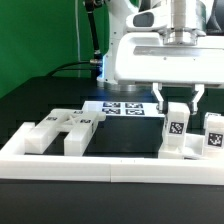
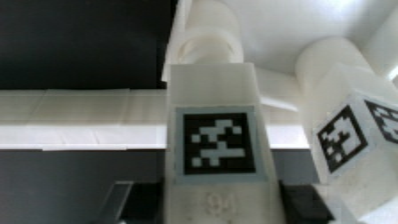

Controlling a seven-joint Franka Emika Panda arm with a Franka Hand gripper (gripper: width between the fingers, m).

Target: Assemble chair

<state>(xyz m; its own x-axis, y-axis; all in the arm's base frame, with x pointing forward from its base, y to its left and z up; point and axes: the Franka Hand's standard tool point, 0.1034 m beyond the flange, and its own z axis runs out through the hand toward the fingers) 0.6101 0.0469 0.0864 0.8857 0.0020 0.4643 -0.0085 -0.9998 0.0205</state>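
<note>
**Claw (image 1: 178,104) clamped narrow on an upright tagged block (image 1: 177,130)**
The block is just behind the rail (image 1: 110,166), near a second block (image 1: 213,136) on the exterior view's right. Looks like it's already joined to its white base: next comes release.

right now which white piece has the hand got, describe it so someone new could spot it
Find the long white border rail across the foreground and follow it toward the exterior view's right. Just behind it stands a narrow upright white block with a square tag facing the camera. Unlike the tagged piece to its right, it is gripped at the top by the hand.
</note>
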